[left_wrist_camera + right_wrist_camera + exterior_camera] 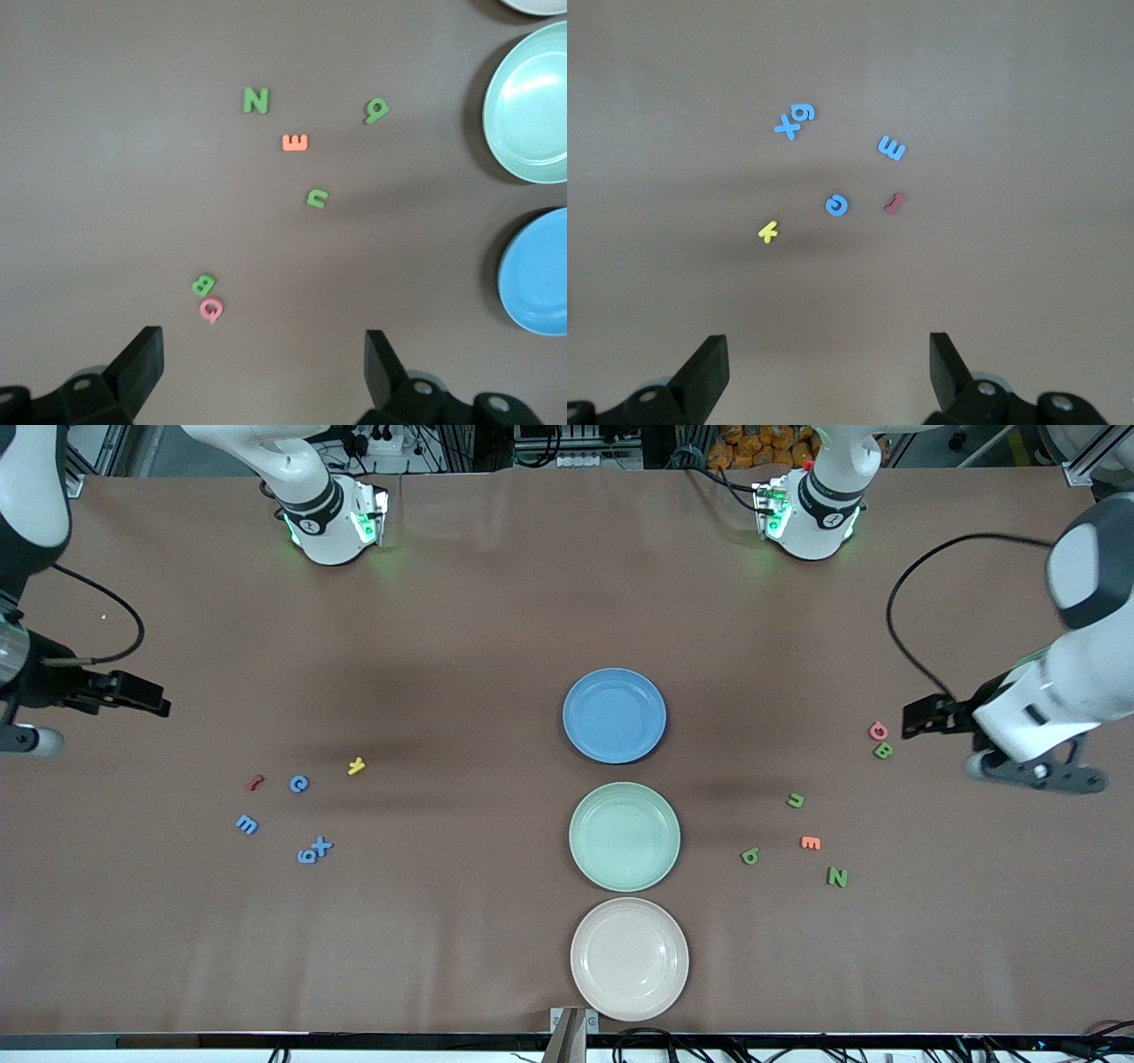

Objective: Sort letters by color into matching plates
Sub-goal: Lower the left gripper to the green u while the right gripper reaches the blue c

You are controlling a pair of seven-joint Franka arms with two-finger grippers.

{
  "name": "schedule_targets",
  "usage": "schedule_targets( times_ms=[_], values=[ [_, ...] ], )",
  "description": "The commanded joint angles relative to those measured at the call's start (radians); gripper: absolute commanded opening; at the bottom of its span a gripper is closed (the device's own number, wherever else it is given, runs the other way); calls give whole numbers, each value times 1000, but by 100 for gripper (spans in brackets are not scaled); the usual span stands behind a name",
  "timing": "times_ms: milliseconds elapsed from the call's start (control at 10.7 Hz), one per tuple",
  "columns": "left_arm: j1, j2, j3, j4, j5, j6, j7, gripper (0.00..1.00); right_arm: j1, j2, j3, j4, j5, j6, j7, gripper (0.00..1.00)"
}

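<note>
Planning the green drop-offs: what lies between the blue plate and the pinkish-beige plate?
The mint green plate alone, midway between blue plate and pinkish-beige plate, seen in the front view.

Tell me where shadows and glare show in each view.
Front view: soft dark shadow bands cross the table beside the blue plate; green lights glow at both arm bases. Left wrist view: glare streaks on the green plate. Right wrist view: a faint shadow band runs past the yellow letter.

Robotics lab, probably: two robot arms (319,509), brown-covered table (478,602), cables (912,593)
</note>
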Motion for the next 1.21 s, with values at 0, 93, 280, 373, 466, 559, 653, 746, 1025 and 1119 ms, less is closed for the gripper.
schedule_targets(
  times_ms=[0, 93, 280, 373, 466, 559, 653, 746, 1025, 1119],
  values=[
    [-9, 10, -27, -170, 25, 235, -13, 100, -37, -8, -3, -186, 90, 155, 6, 100],
    [-11, 18, -47, -219, 29, 313, -11, 100, -37, -3, -3, -226, 91, 202, 4, 100],
    [-9, 76, -65, -247, 29, 397, -2, 100, -24, 49, 0, -292, 96, 303, 6, 100],
    [-14, 96, -70, -279, 29, 464, -2, 100, -19, 54, 0, -363, 105, 406, 6, 100],
    [-29, 117, -75, -309, 29, 531, -2, 100, -19, 61, 2, -412, 112, 480, 3, 100],
    [-29, 137, -75, -332, 32, 582, 4, 100, -11, 86, 2, -419, 114, 503, 3, 100],
    [-31, 157, -76, -349, 57, 618, 10, 100, -7, 123, 2, -419, 152, 522, -4, 100],
    [-32, 172, -76, -362, 95, 644, 10, 100, 5, 171, 2, -419, 177, 567, -8, 100],
    [-31, 234, -76, -376, 147, 710, 10, 100, 33, 256, 3, -428, 177, 651, -10, 100],
    [-29, 241, -76, -398, 148, 754, 10, 100, 35, 268, 5, -446, 177, 689, -11, 100]
  ],
)
